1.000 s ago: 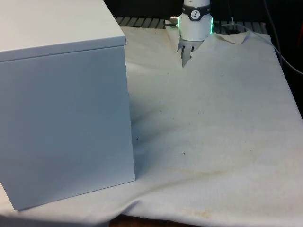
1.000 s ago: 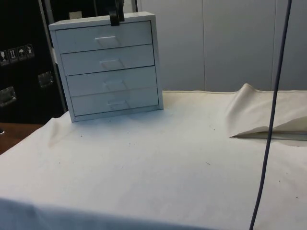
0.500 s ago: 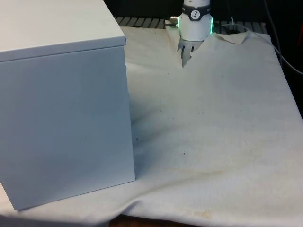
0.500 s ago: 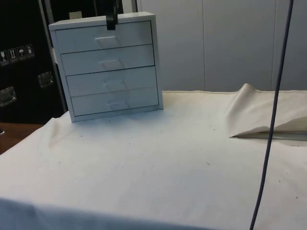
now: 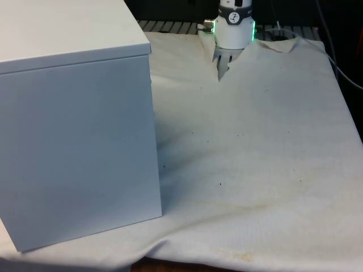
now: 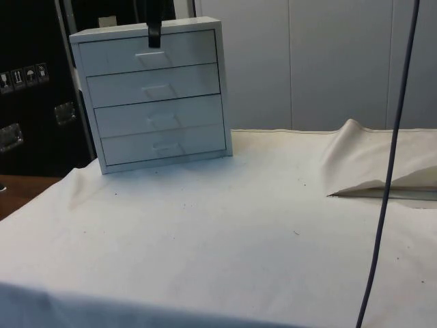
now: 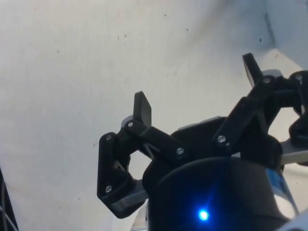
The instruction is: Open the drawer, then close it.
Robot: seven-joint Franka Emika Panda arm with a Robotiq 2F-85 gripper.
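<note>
Up top, black tool just before the chest's top drawer, fingers spread apart, all four drawers shut, white cloth over the counter.

The chest of drawers is plain white all over, with handles of the same white and thin dark gaps between its four fronts. The gripper is black, while the cloth over the table is off-white, flecked with small dark specks and faintly yellowed near the front view's near edge. Behind the table in the side view, the cabinets at the left are black.
</note>
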